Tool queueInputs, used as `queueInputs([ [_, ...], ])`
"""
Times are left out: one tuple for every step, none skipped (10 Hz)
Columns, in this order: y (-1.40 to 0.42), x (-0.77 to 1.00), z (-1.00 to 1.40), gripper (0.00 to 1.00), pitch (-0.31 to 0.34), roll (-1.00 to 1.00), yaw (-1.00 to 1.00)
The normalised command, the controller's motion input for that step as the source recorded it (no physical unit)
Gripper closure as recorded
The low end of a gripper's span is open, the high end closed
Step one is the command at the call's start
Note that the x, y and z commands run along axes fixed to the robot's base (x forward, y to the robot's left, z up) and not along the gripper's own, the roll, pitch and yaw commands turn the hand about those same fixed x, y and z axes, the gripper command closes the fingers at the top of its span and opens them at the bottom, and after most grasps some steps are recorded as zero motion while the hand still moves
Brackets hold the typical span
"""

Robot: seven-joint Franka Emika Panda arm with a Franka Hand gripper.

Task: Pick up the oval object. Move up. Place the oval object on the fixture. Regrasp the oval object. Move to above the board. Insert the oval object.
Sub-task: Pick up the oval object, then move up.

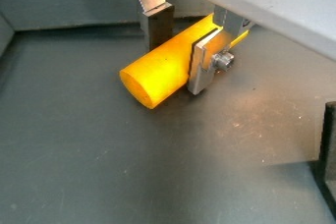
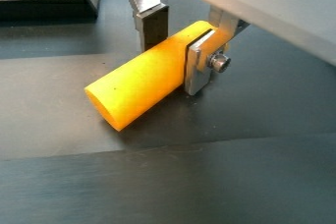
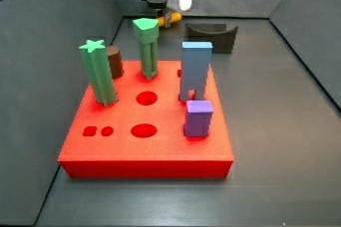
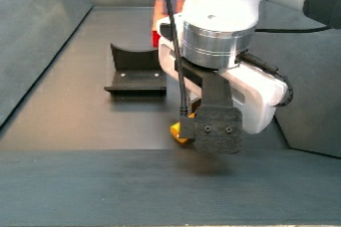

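– How far are you in the task?

– You are only at the pick-up, I judge. The gripper (image 2: 182, 39) is low at the floor, its plates pinching the oval object (image 2: 141, 74), which lies flat. The fixture (image 4: 134, 69) is empty and the board (image 3: 150, 131) waits.

– And the piece?

– Smooth, yellow-orange, with flat ends.

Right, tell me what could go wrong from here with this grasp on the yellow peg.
The gripper straddles the yellow peg near its middle, so it sticks out on both sides; lifting may tilt it between the fingers. The peg lies flat on the floor, so the fingertips may scrape. The fixture sits apart; a tilted peg might seat badly there.
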Motion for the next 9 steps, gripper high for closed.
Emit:
queueInputs([
  [0.00,0.00,0.00,1.00,0.000,0.00,0.00],
  [0.00,0.00,0.00,1.00,0.000,0.00,0.00],
  [0.00,0.00,0.00,1.00,0.000,0.00,0.00],
  [0.00,0.00,0.00,1.00,0.000,0.00,0.00],
  [0.00,0.00,0.00,1.00,0.000,0.00,0.00],
  [0.00,0.00,0.83,1.00,0.000,0.00,0.00],
  [0.00,-0.03,0.81,1.00,0.017,0.00,0.02],
  [-0.01,-0.06,0.69,1.00,0.051,0.00,0.01],
  [0.00,-0.04,0.57,1.00,0.072,0.02,0.00],
])
